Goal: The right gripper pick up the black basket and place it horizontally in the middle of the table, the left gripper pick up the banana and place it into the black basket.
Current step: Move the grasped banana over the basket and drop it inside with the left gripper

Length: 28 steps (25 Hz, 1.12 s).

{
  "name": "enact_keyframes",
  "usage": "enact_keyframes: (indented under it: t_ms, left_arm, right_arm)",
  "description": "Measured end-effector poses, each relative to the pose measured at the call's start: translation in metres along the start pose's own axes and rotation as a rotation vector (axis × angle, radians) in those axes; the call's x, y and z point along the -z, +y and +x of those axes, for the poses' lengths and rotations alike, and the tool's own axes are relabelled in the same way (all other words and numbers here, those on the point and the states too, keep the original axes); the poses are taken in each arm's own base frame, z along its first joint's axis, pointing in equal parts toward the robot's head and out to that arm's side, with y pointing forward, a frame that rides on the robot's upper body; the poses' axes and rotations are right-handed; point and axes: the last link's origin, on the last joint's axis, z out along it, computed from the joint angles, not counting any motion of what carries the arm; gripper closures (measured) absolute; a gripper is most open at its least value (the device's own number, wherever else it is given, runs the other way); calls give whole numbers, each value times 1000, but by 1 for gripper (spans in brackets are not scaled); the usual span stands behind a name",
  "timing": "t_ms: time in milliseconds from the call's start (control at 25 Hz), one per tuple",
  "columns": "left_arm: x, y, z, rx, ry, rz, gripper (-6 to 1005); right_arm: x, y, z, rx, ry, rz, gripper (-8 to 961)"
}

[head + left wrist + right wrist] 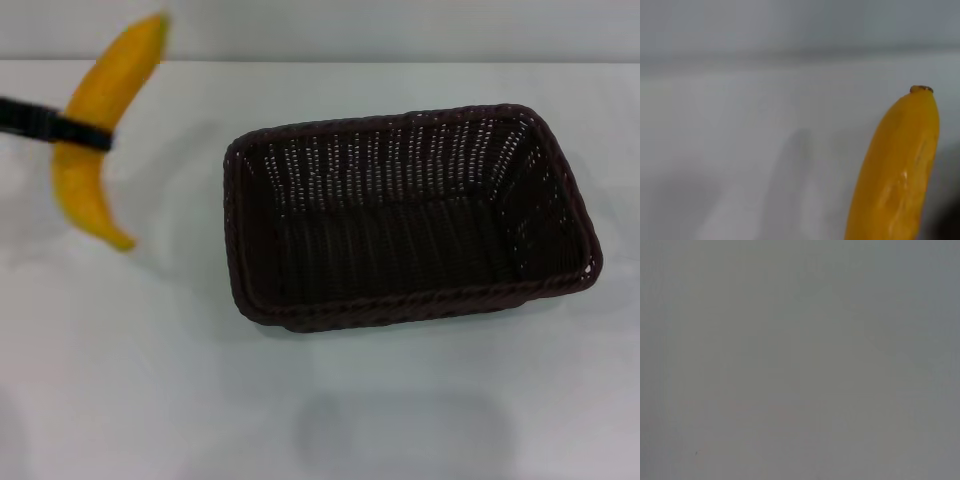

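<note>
Lifted off the table (120, 400), the banana (100, 130) hung clamped in the left gripper (82, 131), left of the black basket (410, 215), apparently already placed mid-table; dropping it in remained. Right gripper unseen.

Head view: pale grey plain wall strip (400, 28) across the far side, 12 o'clock, spanning roughly 10 through 2 o'clock. Smooth, unmarked, a shade darker than the ground below it.

Left wrist view: same sort of pale grey wall (790, 25) as backdrop, with a soft darker horizontal band (790, 54) where it meets the lighter surface.

Right wrist view: flat featureless grey surface (800, 340) fills everything; cannot tell what it is. One tiny dark speck (696, 453) on it.
</note>
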Motion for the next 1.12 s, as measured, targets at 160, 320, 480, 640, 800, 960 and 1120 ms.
enact_keyframes:
  t_ms: [160,320,480,640,800,960,1120]
  left_arm:
    - [21,54,4,-257,111,-338,480]
    - [16,76,0,-300,119,-479,470]
    - [-7,82,3,-258,117,-536,459]
    - [-20,80,5,-263,156,-537,449]
    - [-26,85,6,-292,162,-556,400]
    - [-24,84,1,-359,229,-560,235]
    - [-15,66,-11,-384,430,-511,155]
  right_arm:
    - [-2,0,0,-1,3,-2,94]
    - [-6,2,-2,1,-2,-13,94]
    - [-7,3,-2,2,-4,-18,94]
    - [-7,3,-2,3,-2,-19,94]
    - [-4,2,-1,4,4,-17,94]
    - [1,0,0,7,6,-13,94]
    - [3,0,0,8,7,-15,94]
